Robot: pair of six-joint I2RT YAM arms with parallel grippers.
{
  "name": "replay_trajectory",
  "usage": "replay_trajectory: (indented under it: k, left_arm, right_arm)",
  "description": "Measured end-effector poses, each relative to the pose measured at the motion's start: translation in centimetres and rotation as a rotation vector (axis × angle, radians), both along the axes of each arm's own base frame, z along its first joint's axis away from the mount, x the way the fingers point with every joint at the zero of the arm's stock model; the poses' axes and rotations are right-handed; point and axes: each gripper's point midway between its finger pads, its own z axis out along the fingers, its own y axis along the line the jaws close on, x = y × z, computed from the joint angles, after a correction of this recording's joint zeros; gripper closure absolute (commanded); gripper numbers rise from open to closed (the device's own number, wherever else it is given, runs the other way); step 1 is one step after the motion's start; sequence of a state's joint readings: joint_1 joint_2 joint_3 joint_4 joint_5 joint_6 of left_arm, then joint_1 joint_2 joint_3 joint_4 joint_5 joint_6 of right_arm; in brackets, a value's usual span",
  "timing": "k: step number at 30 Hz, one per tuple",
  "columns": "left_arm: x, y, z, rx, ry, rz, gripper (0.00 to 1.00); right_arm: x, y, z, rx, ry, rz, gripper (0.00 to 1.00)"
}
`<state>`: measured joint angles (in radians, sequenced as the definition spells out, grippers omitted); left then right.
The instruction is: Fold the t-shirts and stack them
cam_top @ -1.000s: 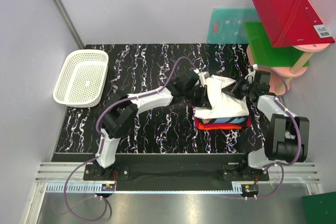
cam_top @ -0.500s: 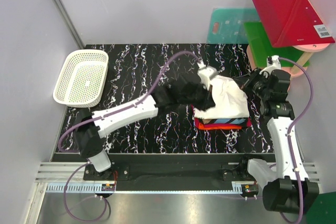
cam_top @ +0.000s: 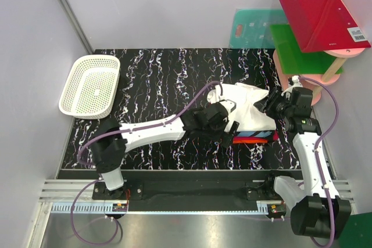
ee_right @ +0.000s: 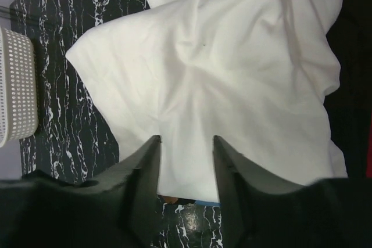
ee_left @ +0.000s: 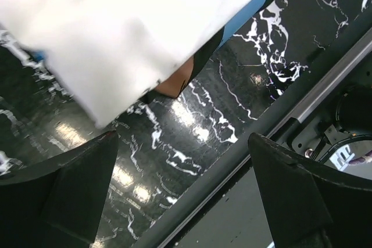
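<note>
The t-shirts lie in one stack right of the table's middle. A white t-shirt (cam_top: 247, 105) (ee_right: 221, 74) is spread on top, a little rumpled. Below it a black t-shirt with a blue edge (cam_top: 256, 133) (ee_left: 244, 15) and a red-orange t-shirt (cam_top: 253, 140) (ee_left: 173, 87) show at the near side. My left gripper (cam_top: 228, 133) (ee_left: 181, 136) stands wide open at the stack's near left corner, with only table between its fingers. My right gripper (cam_top: 269, 101) (ee_right: 186, 139) hangs open above the white t-shirt's right side, its fingers apart and the cloth lying flat beneath.
A white mesh basket (cam_top: 90, 85) (ee_right: 14, 85) stands at the table's far left. Red and green boards on a pink stand (cam_top: 314, 33) and a teal board (cam_top: 250, 27) are at the back right. A metal rail (ee_left: 279, 126) runs along the near table edge.
Both grippers have opened and let go of the white t-shirt, which now lies spread on the stack. The left arm has drawn back towards the near side.
</note>
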<state>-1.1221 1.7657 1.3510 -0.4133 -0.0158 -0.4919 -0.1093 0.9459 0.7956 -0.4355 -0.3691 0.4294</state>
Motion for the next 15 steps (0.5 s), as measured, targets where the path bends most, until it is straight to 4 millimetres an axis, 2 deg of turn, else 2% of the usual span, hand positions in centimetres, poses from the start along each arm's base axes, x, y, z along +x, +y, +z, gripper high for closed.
replay_trajectory:
  k: [3,7,10,15]
  left_arm:
    - [0.3,0.9,1.7,-0.021,-0.040,0.027,0.01]
    - [1.0,1.6,4.9,-0.076,-0.107,0.064,0.01]
    - [1.6,1.9,5.9,-0.095,-0.135,0.087,0.01]
    - [2.2,2.6,5.6,-0.069,-0.149,0.116,0.01]
  right_arm:
    - [-0.4,-0.2,-0.4,-0.010,0.009,-0.011,0.20]
    - [-0.4,-0.3,-0.5,-0.016,0.009,-0.014,0.01]
    - [-0.3,-0.3,-0.5,-0.017,0.007,-0.013,0.00]
    - [-0.2,-0.3,-0.7,-0.017,0.013,-0.011,0.00]
